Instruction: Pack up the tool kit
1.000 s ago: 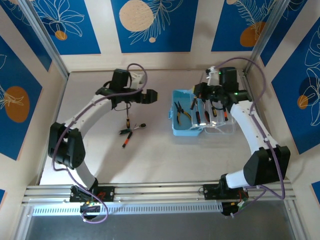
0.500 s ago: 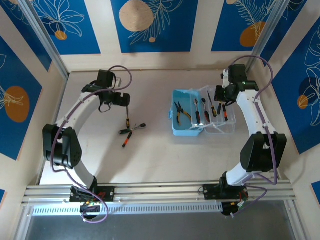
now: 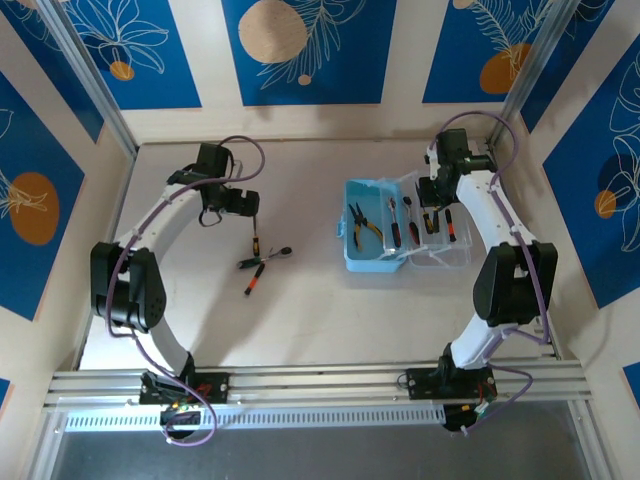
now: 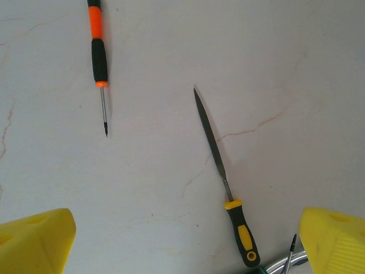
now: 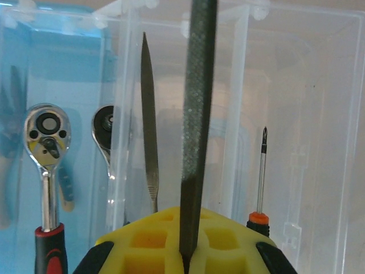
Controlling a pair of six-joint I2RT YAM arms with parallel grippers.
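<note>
Nearest to us on the counter point(image 3: 320, 320), left of the middle, we've got an orange-and-black screwdriver point(image 3: 255, 281) lying loose. Just past it there's a small silver-headed tool point(image 3: 270, 257), too tiny for us to name properly. Right beside that is a needle file point(image 4: 219, 165) with a yellow-and-black handle. In the left wrist view the screwdriver and the needle file lie apart, not touching. The left fingers point(image 4: 35, 240) hang over that little bunch, spread wide with nothing between them.

Over on the right half we see the tool kit's light-blue case point(image 3: 372, 262), open, with its clear lid point(image 3: 447, 260) folded out flat to the right. Yellow-handled pliers point(image 3: 363, 222) lie in the blue half. A ratchet wrench point(image 5: 48, 151) with a red-and-black handle lies close to where the blue half meets the lid. A slim file point(image 5: 148, 125) and an orange-collared screwdriver point(image 5: 261, 174) lie in the lid.

Farthest back, the right fingers point(image 5: 154, 245) are above the far end of the lid, squeezed tight on a flat file point(image 5: 197, 103) with a rough face. It sticks straight out past the fingers, and we can't tell if its tip touches the lid.
</note>
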